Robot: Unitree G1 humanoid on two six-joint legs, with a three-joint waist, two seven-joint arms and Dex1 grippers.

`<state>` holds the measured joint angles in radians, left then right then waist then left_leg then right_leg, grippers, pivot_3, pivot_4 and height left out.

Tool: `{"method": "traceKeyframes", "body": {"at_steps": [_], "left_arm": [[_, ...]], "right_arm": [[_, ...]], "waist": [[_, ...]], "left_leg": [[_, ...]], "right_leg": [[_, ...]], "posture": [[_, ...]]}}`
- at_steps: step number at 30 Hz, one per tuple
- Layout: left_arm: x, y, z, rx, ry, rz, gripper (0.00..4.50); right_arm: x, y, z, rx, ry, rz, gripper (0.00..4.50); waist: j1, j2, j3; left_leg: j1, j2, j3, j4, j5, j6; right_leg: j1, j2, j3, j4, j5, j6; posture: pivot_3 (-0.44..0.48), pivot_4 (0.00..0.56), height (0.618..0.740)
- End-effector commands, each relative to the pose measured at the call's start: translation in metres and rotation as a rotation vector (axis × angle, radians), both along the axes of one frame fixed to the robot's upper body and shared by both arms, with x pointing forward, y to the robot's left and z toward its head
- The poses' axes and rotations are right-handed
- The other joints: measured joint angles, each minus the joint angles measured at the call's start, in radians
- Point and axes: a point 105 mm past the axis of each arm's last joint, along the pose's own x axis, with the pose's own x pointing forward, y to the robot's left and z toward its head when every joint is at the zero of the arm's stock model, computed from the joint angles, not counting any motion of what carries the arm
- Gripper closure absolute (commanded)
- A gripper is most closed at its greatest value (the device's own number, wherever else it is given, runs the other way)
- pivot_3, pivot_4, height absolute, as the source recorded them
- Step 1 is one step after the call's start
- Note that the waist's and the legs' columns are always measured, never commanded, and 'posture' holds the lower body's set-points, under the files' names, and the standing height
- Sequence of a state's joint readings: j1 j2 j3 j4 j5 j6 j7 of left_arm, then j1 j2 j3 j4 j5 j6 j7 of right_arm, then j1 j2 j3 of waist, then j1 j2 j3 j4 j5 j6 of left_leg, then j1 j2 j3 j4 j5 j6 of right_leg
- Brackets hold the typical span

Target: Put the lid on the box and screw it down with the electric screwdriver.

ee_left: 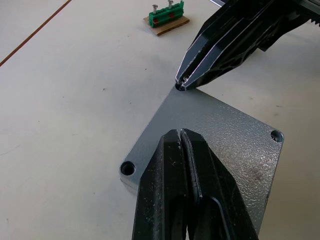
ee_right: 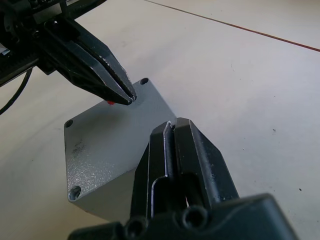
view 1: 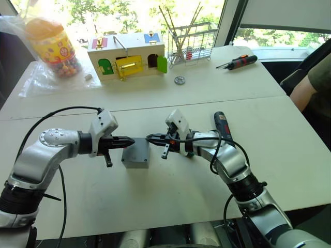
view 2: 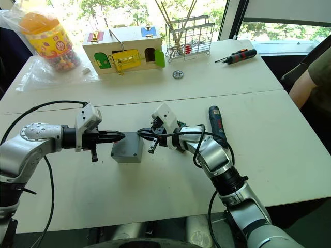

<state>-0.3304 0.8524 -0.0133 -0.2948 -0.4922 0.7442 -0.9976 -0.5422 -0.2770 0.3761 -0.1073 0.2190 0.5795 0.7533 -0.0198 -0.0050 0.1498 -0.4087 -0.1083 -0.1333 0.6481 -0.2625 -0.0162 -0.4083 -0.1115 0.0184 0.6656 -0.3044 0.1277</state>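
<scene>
While the white tabletop [view 1: 170,201] stretches wide around it, the small square grey plastic box [view 1: 135,155] sits near the middle, directly between my two arms. Its flat textured grey lid [ee_left: 220,145] already lies on top, edges flush with the box, round screw holes open at the corners.

I judge the lid-placing step done and the screwing step just starting. My left gripper [view 1: 128,139], fingers pressed together and holding nothing, hovers over the lid's far-left side. My right gripper [view 1: 151,137], fingers also pressed shut, has its tip at a far corner hole; something tiny glints at that tip, possibly a screw, but I cannot tell.

Next I would need each corner hole filled with a screw, then to fetch the thick dark-blue and black electric screwdriver [view 1: 222,125], lying on the table just beyond my right forearm.

A small red mark [ee_right: 110,102] shows at the lid's edge.
</scene>
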Motion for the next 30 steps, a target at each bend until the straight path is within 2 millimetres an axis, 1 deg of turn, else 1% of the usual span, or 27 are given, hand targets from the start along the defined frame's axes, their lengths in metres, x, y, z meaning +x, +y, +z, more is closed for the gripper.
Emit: {"method": "traceKeyframes", "body": {"at_steps": [1, 2, 4, 7, 8, 10, 11, 12, 13, 15, 17, 18, 20, 22, 24, 26, 28, 30], "left_arm": [[0.002, 0.001, 0.01, -0.007, -0.04, 0.009, 4.5], [0.002, 0.001, 0.01, -0.01, -0.04, 0.01, 4.5], [0.003, 0.0, 0.011, -0.017, -0.04, 0.015, 4.5], [0.005, 0.001, 0.01, -0.021, -0.039, 0.023, 4.5], [0.005, 0.002, 0.009, -0.023, -0.038, 0.027, 4.5], [0.005, 0.001, 0.008, -0.03, -0.038, 0.031, 4.5], [0.006, -0.001, 0.011, -0.054, -0.043, 0.031, 4.5], [0.006, -0.002, 0.014, -0.075, -0.047, 0.029, 4.5], [0.006, -0.004, 0.016, -0.089, -0.05, 0.028, 4.5], [0.003, -0.011, 0.021, -0.11, -0.055, -0.003, 4.5], [-0.003, -0.022, 0.025, -0.113, -0.066, -0.07, 4.5], [-0.005, -0.027, 0.026, -0.113, -0.069, -0.091, 4.5], [-0.007, -0.039, 0.033, -0.113, -0.095, -0.158, 4.5], [-0.008, -0.05, 0.038, -0.104, -0.128, -0.214, 4.5], [-0.008, -0.058, 0.041, -0.102, -0.155, -0.256, 4.5], [-0.008, -0.063, 0.042, -0.099, -0.174, -0.284, 4.5], [-0.007, -0.069, 0.039, -0.095, -0.185, -0.303, 4.5], [-0.003, -0.075, 0.031, -0.081, -0.191, -0.31, 4.5]], "right_arm": [[-0.001, 0.007, 0.01, 0.019, -0.037, 0.028, 4.47], [0.0, 0.007, 0.01, 0.018, -0.041, 0.023, 4.23], [0.0, 0.007, 0.01, 0.01, -0.045, 0.029, 3.58], [-0.002, 0.006, 0.013, 0.003, -0.057, 0.036, 2.13], [-0.002, 0.005, 0.015, 0.002, -0.065, 0.034, 1.54], [-0.001, 0.002, 0.019, 0.003, -0.084, 0.02, 0.65], [0.003, -0.006, 0.031, 0.04, -0.087, -0.041, 0.24], [0.007, -0.014, 0.042, 0.078, -0.083, -0.096, 0.02], [0.008, -0.02, 0.049, 0.103, -0.078, -0.132, 0.02], [0.01, -0.041, 0.062, 0.117, -0.035, -0.232, 0.02], [0.003, -0.065, 0.082, 0.134, -0.024, -0.266, 0.02], [-0.001, -0.072, 0.088, 0.136, -0.021, -0.269, 0.02], [0.001, -0.102, 0.099, 0.063, -0.037, -0.353, 0.02], [0.005, -0.133, 0.105, -0.033, -0.019, -0.434, 0.02], [0.006, -0.159, 0.102, -0.149, 0.029, -0.523, 0.02], [0.004, -0.183, 0.092, -0.265, 0.12, -0.6, 0.02], [-0.003, -0.206, 0.078, -0.346, 0.301, -0.671, 0.02], [-0.009, -0.221, 0.068, -0.384, 0.447, -0.709, 0.02]], "waist": [[0.0, 0.0, 0.0], [0.0, 0.0, 0.0], [0.0, 0.0, 0.0], [0.0, 0.0, 0.0], [0.0, 0.0, 0.0], [0.001, 0.0, 0.0], [0.001, 0.0, 0.0], [0.003, 0.0, 0.0], [0.004, 0.0, 0.0], [0.006, 0.0, 0.0], [0.01, 0.0, 0.0], [0.011, 0.0, 0.0], [0.01, 0.0, 0.0], [0.011, 0.001, 0.0], [0.008, 0.001, 0.0], [0.005, 0.0, 0.0], [0.003, 0.001, 0.0], [0.004, 0.001, 0.0]], "left_leg": [[0.0, 0.0, 0.0, 0.0, 0.0, 0.0], [0.0, 0.0, 0.0, 0.0, 0.0, 0.0], [0.0, 0.0, 0.0, 0.0, 0.0, 0.0], [0.0, 0.0, 0.0, 0.0, 0.0, 0.0], [0.0, 0.0, 0.0, 0.0, 0.0, 0.0], [0.0, 0.0, 0.0, 0.0, 0.0, 0.0], [0.0, 0.0, 0.0, 0.0, 0.0, 0.0], [0.0, 0.0, 0.0, 0.0, 0.0, 0.0], [0.0, 0.0, 0.0, 0.0, 0.0, 0.0], [0.0, 0.0, 0.0, 0.001, 0.0, 0.0], [0.0, -0.001, -0.001, 0.001, 0.0, 0.0], [0.0, -0.001, -0.001, 0.001, 0.0, 0.0], [-0.001, -0.001, -0.001, 0.001, 0.0, 0.0], [0.0, -0.001, -0.001, 0.001, 0.0, 0.0], [0.0, -0.001, 0.0, 0.001, 0.0, 0.0], [0.0, 0.0, 0.001, 0.0, 0.0, 0.001], [0.0, 0.0, 0.002, -0.001, -0.001, 0.001], [0.0, 0.001, 0.003, -0.001, -0.001, 0.001]], "right_leg": [[0.0, 0.0, 0.0, 0.0, 0.0, 0.0], [0.0, 0.0, 0.0, 0.0, 0.0, 0.0], [0.0, 0.0, 0.0, 0.0, 0.0, 0.0], [0.0, 0.0, 0.0, 0.0, 0.0, 0.0], [0.0, 0.0, 0.0, 0.0, 0.0, 0.0], [0.0, 0.0, 0.0, 0.0, 0.0, 0.0], [0.0, 0.0, 0.0, 0.0, 0.0, 0.0], [0.0, 0.0, 0.0, 0.0, 0.0, 0.0], [0.0, 0.0, 0.0, 0.0, 0.0, 0.0], [0.0, 0.0, 0.0, 0.0, 0.0, 0.0], [0.001, -0.001, 0.0, 0.0, 0.0, 0.0], [0.001, -0.001, 0.0, 0.0, 0.0, 0.0], [0.001, -0.001, 0.0, -0.001, 0.0, 0.0], [0.001, -0.001, 0.0, -0.001, 0.0, 0.0], [0.002, -0.001, 0.0, -0.002, 0.0, 0.0], [0.001, -0.001, 0.0, -0.002, 0.0, 0.0], [0.0, -0.001, 0.001, -0.002, 0.0, 0.0], [0.001, -0.001, 0.001, -0.002, 0.0, 0.0]], "posture": [[0.0, 0.15, 0.74], [0.0, 0.15, 0.74], [0.0, 0.15, 0.74], [0.0, 0.15, 0.74], [0.0, 0.15, 0.74], [0.0, 0.15, 0.74], [0.0, 0.15, 0.74], [0.0, 0.15, 0.74], [0.0, 0.15, 0.74], [0.0, 0.15, 0.74], [0.0, 0.15, 0.74], [0.0, 0.15, 0.74], [0.0, 0.15, 0.74], [0.0, 0.15, 0.74], [0.0, 0.15, 0.74], [0.0, 0.15, 0.74], [0.0, 0.15, 0.74], [0.0, 0.15, 0.74]]}}
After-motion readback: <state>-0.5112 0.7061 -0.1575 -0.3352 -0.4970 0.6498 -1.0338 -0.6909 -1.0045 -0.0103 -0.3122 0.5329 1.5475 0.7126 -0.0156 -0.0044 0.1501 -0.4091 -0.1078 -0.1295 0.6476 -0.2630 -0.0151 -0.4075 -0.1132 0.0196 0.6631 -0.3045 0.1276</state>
